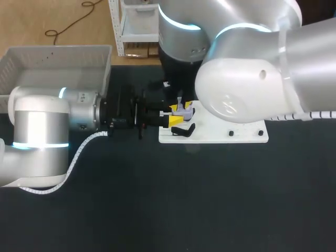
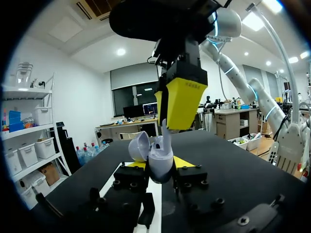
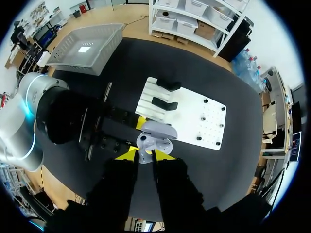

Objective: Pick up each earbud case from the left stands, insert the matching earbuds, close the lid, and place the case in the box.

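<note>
An open lavender earbud case [image 2: 156, 158] sits between the yellow tips of my left gripper [image 2: 160, 166], which is shut on it, lid tipped back. In the head view the case [image 1: 184, 109] hangs just above the white stand plate [image 1: 231, 134]. My right gripper [image 3: 145, 155] comes straight down over the case [image 3: 154, 140] and is shut on a small lavender earbud [image 2: 166, 137], whose stem reaches into the case's open body. My right arm [image 1: 247, 79] hides only part of its own gripper in the head view.
Two black stands [image 3: 167, 85] [image 3: 163, 103] are on the white plate [image 3: 199, 119], one also in the head view [image 1: 184, 130]. A grey basket [image 1: 52, 60] stands at the table's back left. Dark tabletop lies in front.
</note>
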### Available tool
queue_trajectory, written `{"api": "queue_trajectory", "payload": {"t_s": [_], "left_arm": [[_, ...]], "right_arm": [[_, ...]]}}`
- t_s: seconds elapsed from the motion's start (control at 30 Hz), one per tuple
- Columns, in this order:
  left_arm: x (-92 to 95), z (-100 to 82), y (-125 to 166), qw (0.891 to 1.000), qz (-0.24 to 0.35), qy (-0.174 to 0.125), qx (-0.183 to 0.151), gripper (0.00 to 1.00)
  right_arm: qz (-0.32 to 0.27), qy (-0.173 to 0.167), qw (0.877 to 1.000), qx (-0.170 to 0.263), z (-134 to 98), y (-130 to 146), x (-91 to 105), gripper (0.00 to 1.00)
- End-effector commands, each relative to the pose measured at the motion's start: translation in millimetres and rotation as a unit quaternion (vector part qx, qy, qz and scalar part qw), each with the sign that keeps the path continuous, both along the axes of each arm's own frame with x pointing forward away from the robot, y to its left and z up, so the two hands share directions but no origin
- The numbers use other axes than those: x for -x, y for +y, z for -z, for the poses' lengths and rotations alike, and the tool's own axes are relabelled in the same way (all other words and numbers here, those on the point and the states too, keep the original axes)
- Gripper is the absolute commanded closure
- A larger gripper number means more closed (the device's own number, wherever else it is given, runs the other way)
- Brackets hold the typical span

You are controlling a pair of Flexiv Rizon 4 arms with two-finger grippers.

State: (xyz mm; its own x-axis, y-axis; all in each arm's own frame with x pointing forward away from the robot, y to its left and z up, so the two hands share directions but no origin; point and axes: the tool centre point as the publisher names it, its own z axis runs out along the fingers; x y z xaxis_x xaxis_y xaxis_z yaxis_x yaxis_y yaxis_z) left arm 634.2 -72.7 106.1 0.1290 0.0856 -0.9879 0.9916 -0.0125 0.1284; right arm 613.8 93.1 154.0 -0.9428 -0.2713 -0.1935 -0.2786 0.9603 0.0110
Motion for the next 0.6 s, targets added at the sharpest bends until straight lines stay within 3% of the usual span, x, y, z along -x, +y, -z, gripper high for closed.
{"api": "queue_trajectory", "payload": {"t_s": [0.03,0.6], "left_arm": [[1.4,0.8,0.0,1.000,-0.003,-0.002,0.001,1.00],[1.4,0.8,0.0,1.000,-0.003,-0.002,0.001,1.00]], "right_arm": [[0.000,0.001,1.000,0.001,-0.2,-0.1,-2.2,1.00],[0.001,0.003,1.000,0.006,1.1,1.4,-8.1,1.00]]}}
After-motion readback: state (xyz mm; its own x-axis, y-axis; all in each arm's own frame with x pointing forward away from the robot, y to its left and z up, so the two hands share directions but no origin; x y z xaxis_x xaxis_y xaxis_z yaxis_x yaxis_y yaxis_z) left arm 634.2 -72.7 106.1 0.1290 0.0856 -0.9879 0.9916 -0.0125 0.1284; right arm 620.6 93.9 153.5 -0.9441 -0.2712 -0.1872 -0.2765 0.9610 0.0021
